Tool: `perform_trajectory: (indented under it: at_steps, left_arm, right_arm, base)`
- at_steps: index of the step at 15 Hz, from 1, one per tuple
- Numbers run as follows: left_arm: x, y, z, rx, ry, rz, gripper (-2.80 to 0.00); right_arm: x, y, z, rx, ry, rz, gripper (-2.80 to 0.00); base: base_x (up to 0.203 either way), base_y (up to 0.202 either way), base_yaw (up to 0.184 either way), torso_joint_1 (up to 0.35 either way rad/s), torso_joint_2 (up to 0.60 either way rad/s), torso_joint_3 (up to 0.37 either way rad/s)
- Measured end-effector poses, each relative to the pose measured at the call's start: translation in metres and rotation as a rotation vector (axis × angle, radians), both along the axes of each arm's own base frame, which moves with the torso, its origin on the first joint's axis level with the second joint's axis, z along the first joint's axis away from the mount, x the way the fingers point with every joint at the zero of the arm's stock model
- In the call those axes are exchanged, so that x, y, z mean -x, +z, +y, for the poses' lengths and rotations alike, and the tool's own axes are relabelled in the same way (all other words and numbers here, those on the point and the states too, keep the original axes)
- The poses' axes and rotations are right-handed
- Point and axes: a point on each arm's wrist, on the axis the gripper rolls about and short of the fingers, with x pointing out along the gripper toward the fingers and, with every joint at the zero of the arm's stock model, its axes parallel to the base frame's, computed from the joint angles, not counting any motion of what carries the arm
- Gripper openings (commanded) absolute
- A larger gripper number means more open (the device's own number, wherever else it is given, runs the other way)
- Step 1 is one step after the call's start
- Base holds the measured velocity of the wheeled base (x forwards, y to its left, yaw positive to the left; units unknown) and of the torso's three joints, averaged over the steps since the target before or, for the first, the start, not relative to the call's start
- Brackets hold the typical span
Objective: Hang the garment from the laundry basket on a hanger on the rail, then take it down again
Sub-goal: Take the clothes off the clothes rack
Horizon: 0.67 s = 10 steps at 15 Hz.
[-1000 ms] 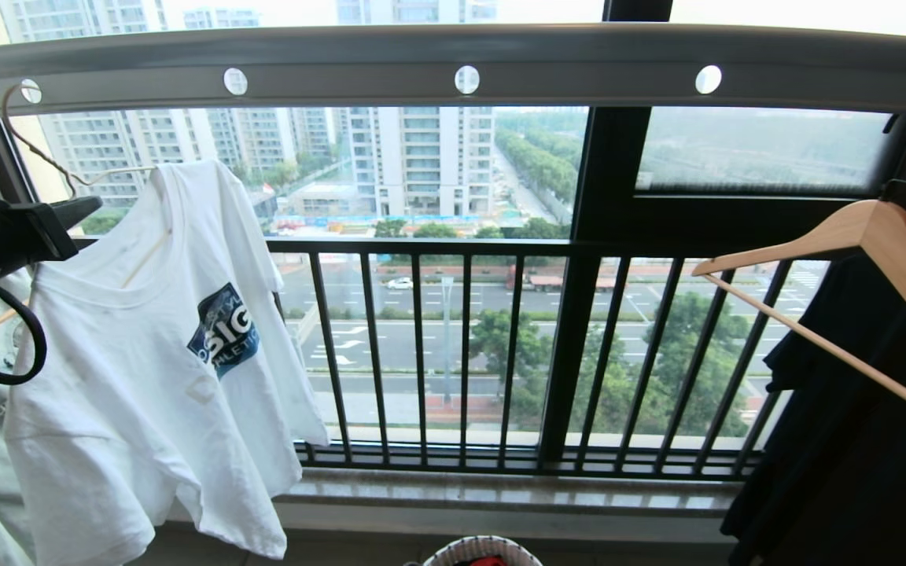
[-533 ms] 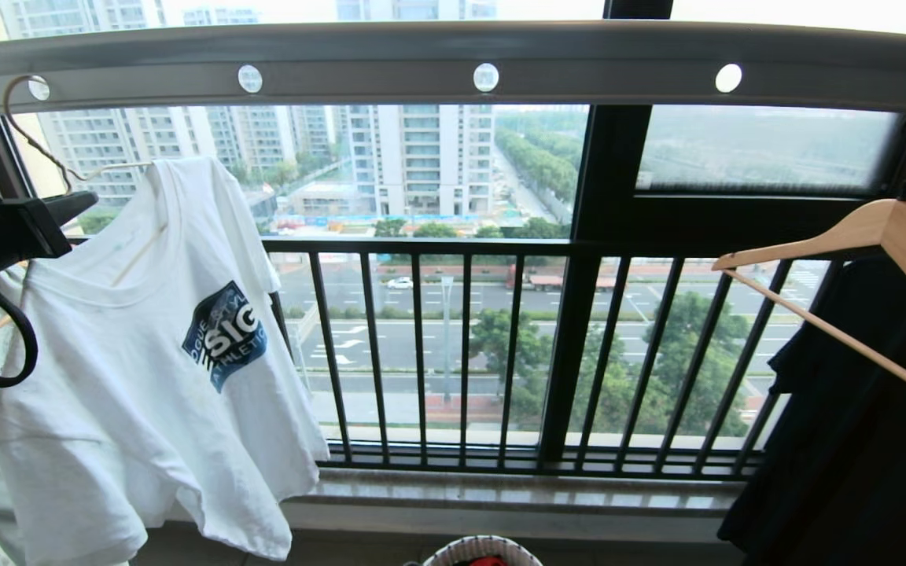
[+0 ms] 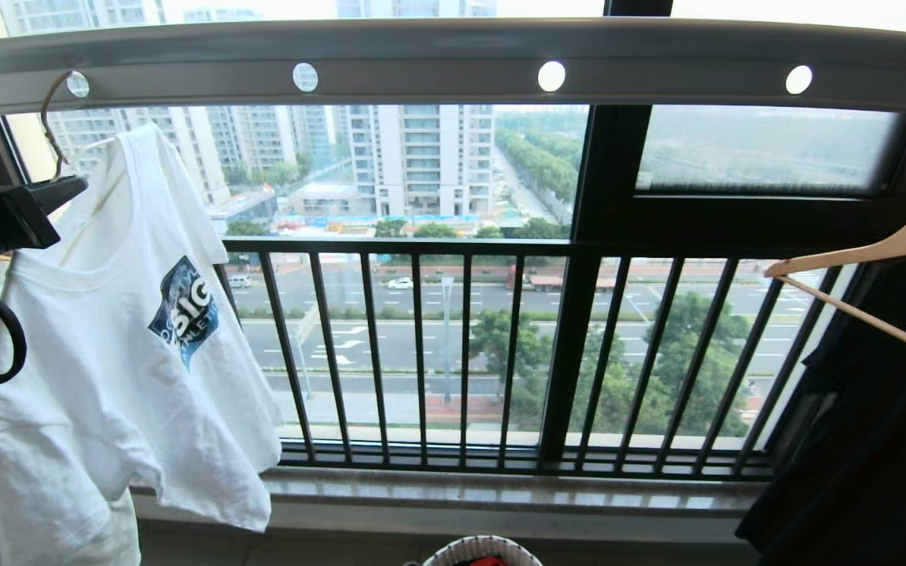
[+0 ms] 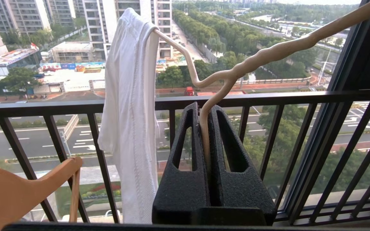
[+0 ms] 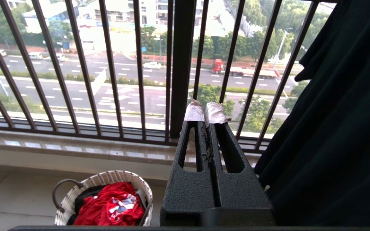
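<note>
The white short-sleeved T-shirt with a dark blue chest print (image 3: 115,330) hangs on the thin cream-white wire hanger (image 4: 236,69), whose hook sits in a hole of the long grey metal rail (image 3: 453,59). The left end effector (image 4: 206,128) pinches the hanger's wire just below its twisted neck. The right end effector (image 5: 206,112) is pressed together and holds nothing, above the small round white woven basket (image 5: 103,200).

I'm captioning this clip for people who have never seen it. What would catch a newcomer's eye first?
Probably the white T-shirt with its blue print, hanging at the left on a wire hanger hooked in the grey rail overhead. The left gripper is shut on that hanger's wire. Low down by the sill, the basket holds red cloth, and the right gripper is shut, holding nothing.
</note>
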Motion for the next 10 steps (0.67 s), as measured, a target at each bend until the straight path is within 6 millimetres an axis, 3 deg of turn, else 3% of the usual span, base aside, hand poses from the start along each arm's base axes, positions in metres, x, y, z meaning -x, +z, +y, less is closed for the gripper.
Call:
perform_trajectory:
  at_steps: [10]
  left_arm:
    - [-0.017,-0.016,0.007,0.001,-0.005,0.005,-2.80]
  right_arm:
    - [0.000,0.000,0.000,0.000,0.000,0.000,-2.80]
  base:
    - [0.000,0.000,0.000,0.000,0.00,0.000]
